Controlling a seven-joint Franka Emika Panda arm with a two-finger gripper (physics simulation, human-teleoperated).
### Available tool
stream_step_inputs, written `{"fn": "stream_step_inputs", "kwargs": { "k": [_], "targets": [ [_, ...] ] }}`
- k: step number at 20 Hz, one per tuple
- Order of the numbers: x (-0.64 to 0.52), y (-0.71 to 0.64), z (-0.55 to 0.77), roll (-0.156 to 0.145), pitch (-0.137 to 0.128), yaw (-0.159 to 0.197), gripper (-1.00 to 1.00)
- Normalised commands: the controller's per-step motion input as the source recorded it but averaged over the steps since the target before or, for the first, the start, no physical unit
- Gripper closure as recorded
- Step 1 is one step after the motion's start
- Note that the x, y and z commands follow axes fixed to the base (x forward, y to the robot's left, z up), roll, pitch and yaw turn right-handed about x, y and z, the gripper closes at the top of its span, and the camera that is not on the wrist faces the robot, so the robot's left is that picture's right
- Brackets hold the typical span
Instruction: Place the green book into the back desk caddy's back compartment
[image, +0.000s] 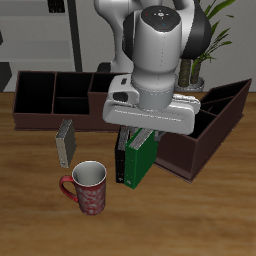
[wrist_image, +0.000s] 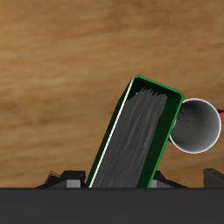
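A white and grey robot arm reaches down over a wooden surface (image: 30, 200), its two fingers (image: 139, 137) closed on the upper edge of a thin bright green hardcover book (image: 139, 160) with white page edges. The green book stands nearly upright on or just above the surface, near the middle of the scene; whether its lower edge touches the wood cannot be told. A black book (image: 121, 165) stands directly against the green book's side, partly hidden behind it. In the wrist view the green book (wrist_image: 136, 136) fills the centre, tilted, with its white page edge running along one side; the fingertips themselves show at the bottom edge there. Near the surface's front edge, close to the books, stands a red patterned mug (image: 87, 187) with a pale grey interior, and the wrist view shows that mug's rim (wrist_image: 197, 125) just beside the green book. A small grey book (image: 66, 143) stands farther back than the mug. At the far side lies a long, low, dark brown rectangular desk caddy (image: 25, 115) split into open cells, well apart from the green book. A second, slant-topped brown caddy (image: 215, 125) sits angled beside the arm.
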Motion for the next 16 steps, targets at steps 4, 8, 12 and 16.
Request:
{"fn": "stream_step_inputs", "kwargs": {
  "k": [4, 8, 12, 16],
  "targets": [
    [-0.74, -0.42, 0.72, 0.019, -0.078, 0.012, 1.00],
    [-0.68, -0.29, 0.46, 0.056, -0.044, 0.033, 1.00],
    [-0.69, -0.20, 0.30, 0.058, -0.030, 0.062, 1.00],
    [-0.69, -0.20, 0.15, 0.057, -0.042, 0.116, 1.00]
  ]
}}
